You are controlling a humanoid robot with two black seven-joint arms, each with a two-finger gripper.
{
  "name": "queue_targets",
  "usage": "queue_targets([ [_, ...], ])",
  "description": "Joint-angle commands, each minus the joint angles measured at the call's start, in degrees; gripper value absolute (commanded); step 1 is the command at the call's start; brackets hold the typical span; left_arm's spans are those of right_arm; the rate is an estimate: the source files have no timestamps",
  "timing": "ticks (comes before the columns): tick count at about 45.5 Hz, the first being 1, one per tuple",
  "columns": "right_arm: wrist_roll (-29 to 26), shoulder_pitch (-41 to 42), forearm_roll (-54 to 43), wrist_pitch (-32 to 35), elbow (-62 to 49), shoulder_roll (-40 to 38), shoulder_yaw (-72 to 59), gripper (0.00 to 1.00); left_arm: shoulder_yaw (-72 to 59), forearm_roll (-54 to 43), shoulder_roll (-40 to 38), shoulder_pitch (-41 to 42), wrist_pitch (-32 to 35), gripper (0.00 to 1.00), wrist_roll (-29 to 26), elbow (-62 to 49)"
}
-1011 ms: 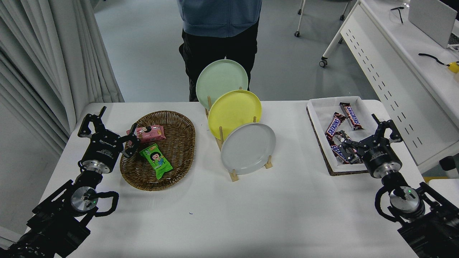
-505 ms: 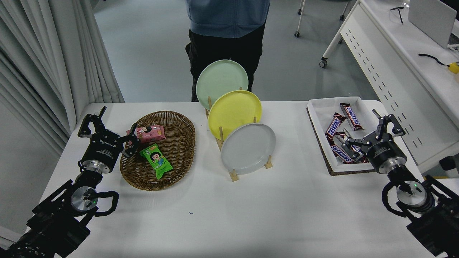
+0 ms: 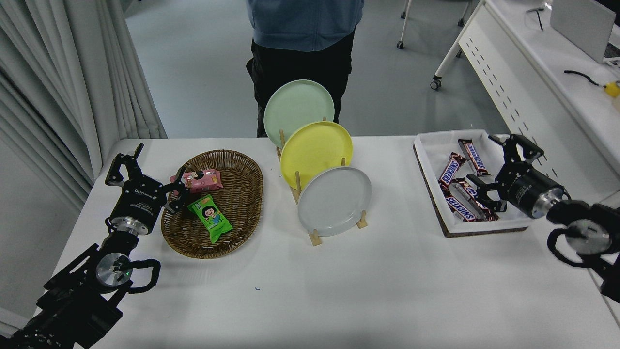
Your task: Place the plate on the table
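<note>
Clearly, the grey plate (image 3: 334,201) stood on edge in the rack (image 3: 315,236) at frame centre, left of the spread, empty right gripper (image 3: 491,167), the nearer one, above the desk (image 3: 339,291).

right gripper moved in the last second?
Yes. The right gripper has swung toward the table's far right, judged against the white tray: it was at the tray's near right corner and now hangs open over its right side. The grey plate sits untouched in the rack.
</note>
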Motion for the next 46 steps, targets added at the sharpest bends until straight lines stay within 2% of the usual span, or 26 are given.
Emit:
queue_targets([
  [1,-0.05,6.92,0.0,4.41,3.4,-4.78,-10.7,1.0,0.0,0.01,0.0,0.0,0.0,1.0,0.01,0.03],
  [9,0.04,12.89,0.0,8.36,12.97,-11.54,-19.82,1.0,0.0,0.01,0.0,0.0,0.0,1.0,-0.08,0.03],
  [14,0.04,19.39,0.43,8.2,16.32,-11.99,-28.7,1.0,0.0,0.01,0.0,0.0,0.0,1.0,0.01,0.03],
  [22,-0.22,25.02,8.43,7.58,19.83,-12.6,-35.04,1.0,0.0,-0.08,0.0,0.0,0.0,1.0,0.01,-0.06],
  [34,-1.28,28.1,13.53,-2.35,26.86,-13.92,-36.01,1.0,0.0,0.01,0.0,0.0,0.0,1.0,0.01,0.03],
  [46,-6.37,27.93,16.34,-7.97,29.5,-10.68,-34.17,1.0,0.0,0.01,0.0,0.0,0.0,1.0,0.01,0.03],
])
